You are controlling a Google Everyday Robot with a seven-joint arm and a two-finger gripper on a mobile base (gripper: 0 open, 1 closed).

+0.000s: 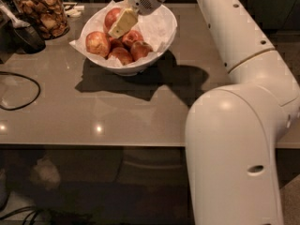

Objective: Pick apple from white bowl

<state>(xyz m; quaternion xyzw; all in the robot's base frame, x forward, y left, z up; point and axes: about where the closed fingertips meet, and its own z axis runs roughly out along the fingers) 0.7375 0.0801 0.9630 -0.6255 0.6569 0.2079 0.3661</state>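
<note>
The robot's cream-coloured end effector [122, 24] hung over the wide white bowl lined with crinkled white paper [129, 71], in the upper middle of the frame on the glossy grey-brown tabletop [70, 116]. Whether it was wide or narrow could not be told. The large, glossy, deep-red apple [97, 43] was at the left side of the bowl, held in the end effector's tip, above several other red apples. The apple appeared gripped and slightly raised, so I judged the reach into the bowl and the grasp done, while the lift out of the bowl was not yet done. A glass jar of brown snacks [44, 13] stood at upper left.
</note>
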